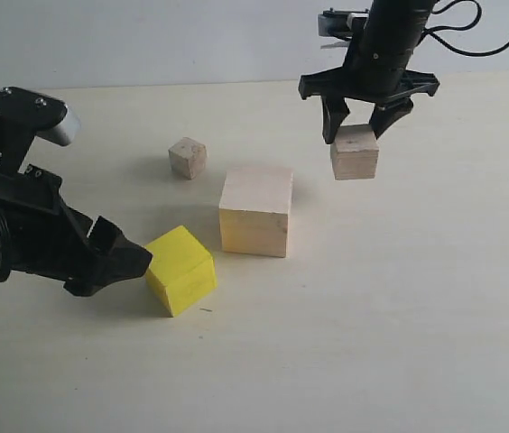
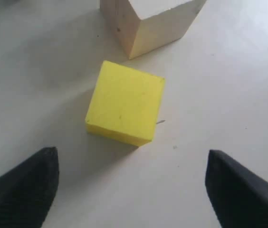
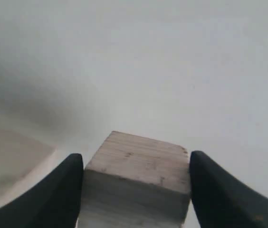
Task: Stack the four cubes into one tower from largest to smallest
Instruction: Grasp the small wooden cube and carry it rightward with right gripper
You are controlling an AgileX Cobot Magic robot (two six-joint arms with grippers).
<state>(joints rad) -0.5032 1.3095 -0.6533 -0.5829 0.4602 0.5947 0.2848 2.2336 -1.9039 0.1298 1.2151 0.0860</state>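
The large pale wood cube (image 1: 256, 209) (image 2: 148, 23) stands mid-table. The yellow cube (image 1: 180, 269) (image 2: 124, 102) sits at its front left, turned at an angle. The smallest wood cube (image 1: 188, 158) lies farther back on the left. My left gripper (image 1: 133, 257) (image 2: 131, 153) is raised and open, its fingertips just short of the yellow cube and touching nothing. My right gripper (image 1: 356, 135) (image 3: 135, 156) points down at the back right, its fingers pressed on both sides of the small wood cube (image 1: 355, 155) (image 3: 138, 164). That cube is held clear of the table.
The pale tabletop (image 1: 372, 316) ends at a light wall (image 1: 146, 36) behind. The right arm's black cable (image 1: 471, 36) loops at the top right. The left arm's body (image 1: 20, 207) fills the left edge.
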